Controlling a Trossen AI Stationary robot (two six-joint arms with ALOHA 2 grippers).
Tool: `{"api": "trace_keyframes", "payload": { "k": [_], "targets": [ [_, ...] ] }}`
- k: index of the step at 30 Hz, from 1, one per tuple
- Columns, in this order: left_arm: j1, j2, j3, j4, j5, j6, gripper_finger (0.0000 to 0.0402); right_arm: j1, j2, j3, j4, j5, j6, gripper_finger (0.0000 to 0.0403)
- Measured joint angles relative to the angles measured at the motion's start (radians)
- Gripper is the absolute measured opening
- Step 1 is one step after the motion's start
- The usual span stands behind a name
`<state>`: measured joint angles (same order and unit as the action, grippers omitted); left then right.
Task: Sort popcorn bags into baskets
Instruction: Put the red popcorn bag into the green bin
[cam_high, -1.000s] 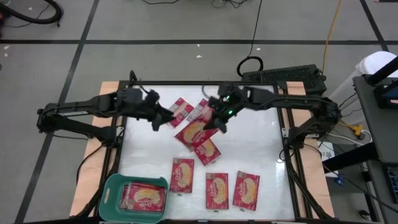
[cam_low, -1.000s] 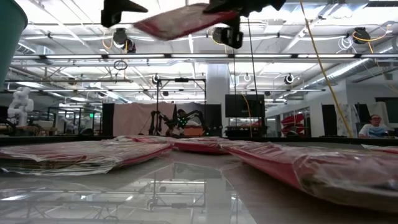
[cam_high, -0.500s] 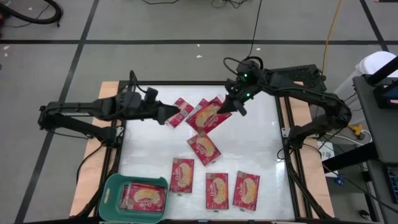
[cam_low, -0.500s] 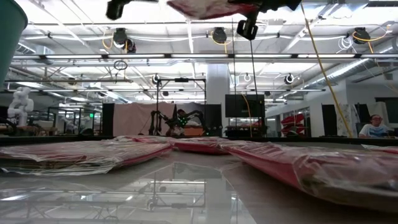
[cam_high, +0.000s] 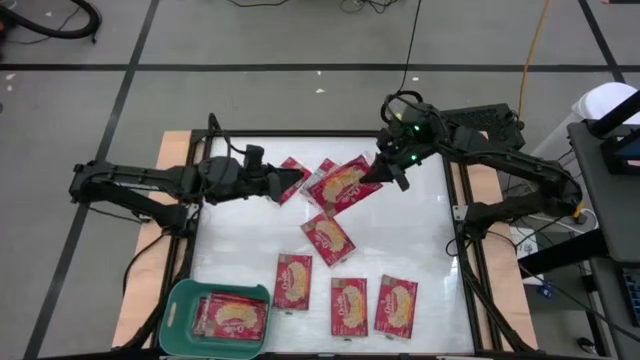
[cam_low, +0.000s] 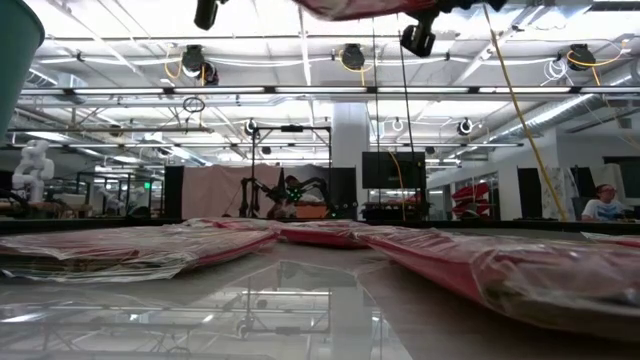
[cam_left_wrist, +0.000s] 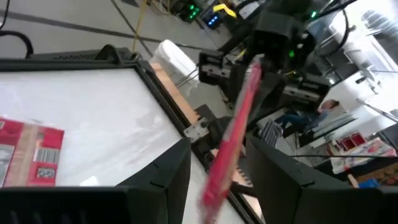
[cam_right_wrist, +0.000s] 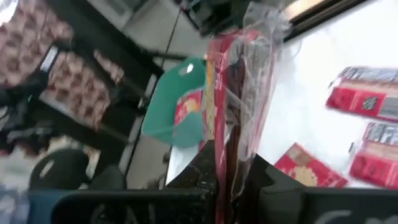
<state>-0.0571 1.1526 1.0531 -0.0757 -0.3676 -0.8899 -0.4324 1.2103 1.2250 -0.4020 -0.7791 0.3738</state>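
Note:
My right gripper (cam_high: 385, 172) is shut on a red popcorn bag (cam_high: 342, 183) and holds it above the far middle of the table. In the low view the bag (cam_low: 350, 8) hangs near the top of the picture. My left gripper (cam_high: 297, 180) is open at the bag's free left end. In the left wrist view its two fingers stand on either side of the edge-on bag (cam_left_wrist: 231, 140), apart from it. The teal basket (cam_high: 178, 300) sits at the near left corner with red bags (cam_high: 232, 317) lying flat in it. My right gripper pinches the bag between its two fingers at its right end (cam_right_wrist: 225, 152), coming from the table's right side. The bag is lifted clear of the table. It reaches out from the fingers toward my left gripper, about level.
Several more bags lie flat on the white table: two under the held bag near the far edge (cam_high: 293, 176), one in the middle (cam_high: 328, 238), three in a row near the front (cam_high: 349, 305). The middle of the table's right side (cam_high: 420, 240) is bare.
My right gripper has carried the bag up and toward the table's right and far edge, and the bag has turned about as it went. My left gripper has moved right, after the bag's free end.

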Motion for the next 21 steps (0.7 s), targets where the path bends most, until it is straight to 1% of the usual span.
{"api": "trace_keyframes", "payload": {
  "k": [2, 4, 7, 9, 11, 14, 16, 18, 21],
  "targets": [
    [-0.003, 0.000, 0.000, 0.007, 0.006, 0.023, 0.0157, 0.002, -0.034, -0.068, 0.101, 0.026, 0.084, 0.0013],
    [-0.004, -0.004, -0.006, 0.002, 0.022, 0.044, 0.0157, 0.007, -0.067, -0.140, 0.207, 0.086, 0.191, 0.0013],
    [-0.004, -0.030, -0.044, 0.005, 0.027, 0.050, 0.0157, 0.024, -0.112, -0.243, 0.363, 0.170, 0.339, 0.0013],
    [-0.003, -0.051, -0.081, 0.030, 0.027, 0.042, 0.0157, 0.042, -0.142, -0.299, 0.464, 0.218, 0.405, 0.0013],
    [-0.003, -0.069, -0.134, 0.086, 0.027, 0.012, 0.0157, 0.064, -0.163, -0.345, 0.554, 0.272, 0.457, 0.0013],
    [-0.003, -0.078, -0.225, 0.271, 0.067, -0.033, 0.0161, 0.097, -0.169, -0.392, 0.673, 0.341, 0.520, 0.0013],
    [-0.003, -0.078, -0.275, 0.381, 0.088, -0.087, 0.0177, 0.116, -0.169, -0.403, 0.721, 0.374, 0.546, 0.0013],
    [-0.003, -0.073, -0.310, 0.456, 0.089, -0.133, 0.0204, 0.136, -0.168, -0.405, 0.731, 0.407, 0.556, 0.0013],
    [-0.003, -0.065, -0.335, 0.496, 0.077, -0.145, 0.0253, 0.162, -0.159, -0.406, 0.724, 0.439, 0.555, 0.0013]
  ]
}}
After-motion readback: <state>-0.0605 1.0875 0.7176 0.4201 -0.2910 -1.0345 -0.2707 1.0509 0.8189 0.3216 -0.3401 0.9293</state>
